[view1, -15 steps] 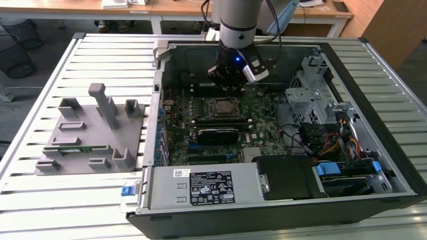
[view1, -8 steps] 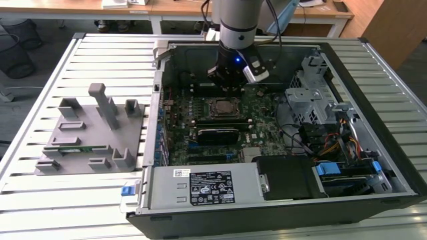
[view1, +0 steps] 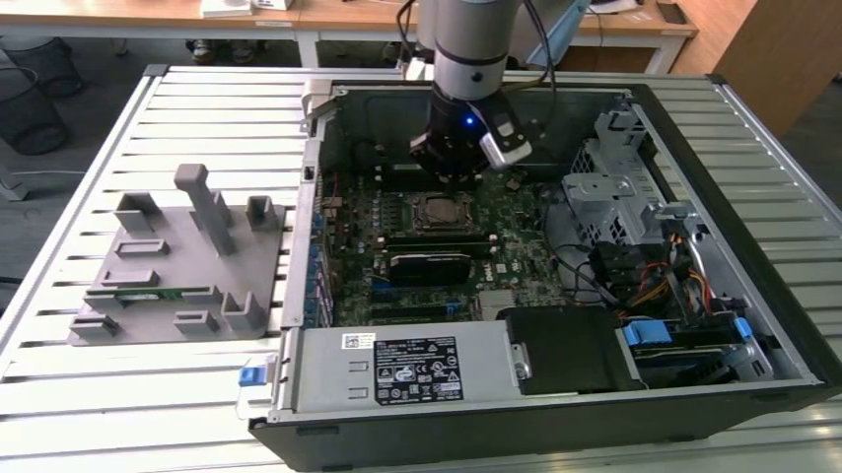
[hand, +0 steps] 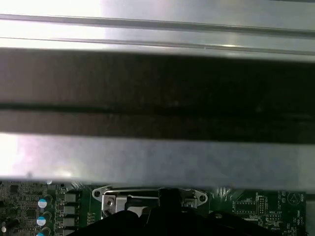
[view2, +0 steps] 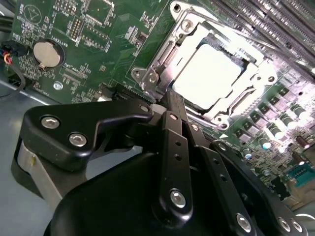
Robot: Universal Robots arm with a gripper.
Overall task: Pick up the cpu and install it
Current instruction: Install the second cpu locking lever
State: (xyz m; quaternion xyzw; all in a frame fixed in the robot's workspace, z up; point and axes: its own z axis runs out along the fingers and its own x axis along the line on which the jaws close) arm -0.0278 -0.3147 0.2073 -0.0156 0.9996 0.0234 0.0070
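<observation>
— Where is the cpu from where you stand?

— Dead ahead of me. In the second wrist view its silvery top lies flat inside the socket frame on the motherboard, and my fingers point straight at it. The tips end at the near edge of that frame, with the chip just beyond them.

— And are you holding it?

— No. My fingers are drawn together, tip against tip, and there is nothing between them. The chip sits in the socket on its own, level, with the metal frame all round it.

— Are your tips touching the frame?

— I cannot quite tell. They overlap its near bar in the second wrist view, but they may be a little above it rather than on it.

— What does the exterior view say?

— I hang nearly upright inside the open computer case, above the socket at the middle of the board. The chip is below me and slightly to the side nearer that camera. The grey fixture is well apart, out on the tabletop at the exterior view's left.

— Does the chip have a long side to mind?

— It is square, so no. What counts is that it lies under and just past my tips
</observation>
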